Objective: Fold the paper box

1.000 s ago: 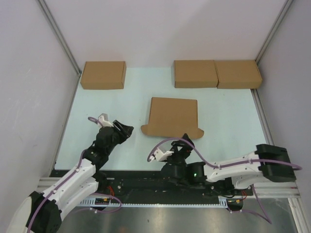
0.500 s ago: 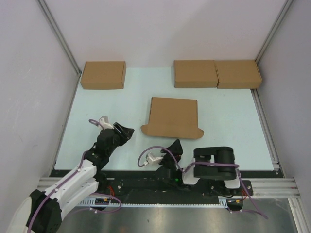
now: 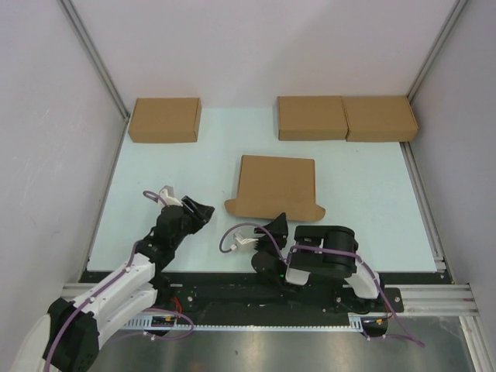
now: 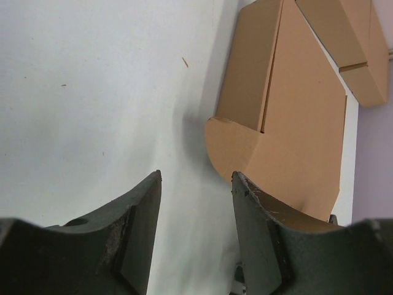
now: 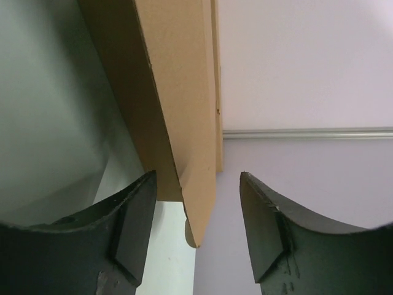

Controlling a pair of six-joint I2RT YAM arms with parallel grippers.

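The paper box (image 3: 275, 188) stands in the middle of the table as a brown cardboard box with raised side walls, its lid over the top, and rounded flaps on its near edge. My right gripper (image 3: 277, 225) is at that near edge. In the right wrist view a flap of the box (image 5: 184, 92) stands edge-on between the open jaws of the right gripper (image 5: 198, 175), and neither finger touches it. My left gripper (image 3: 203, 209) hovers left of the box, open and empty. The left wrist view shows the box (image 4: 295, 123) ahead and to the right of the left gripper (image 4: 196, 178).
Three compact brown boxes sit along the far edge: one at the left (image 3: 164, 119) and two side by side at the right (image 3: 311, 117) (image 3: 380, 118). Grey walls with metal rails (image 3: 93, 58) close in both sides. The arm bases fill the near edge.
My right arm's elbow swung in from the right towards the centre, and its jaws narrowed while staying at the box's near edge. The left arm barely shifted.
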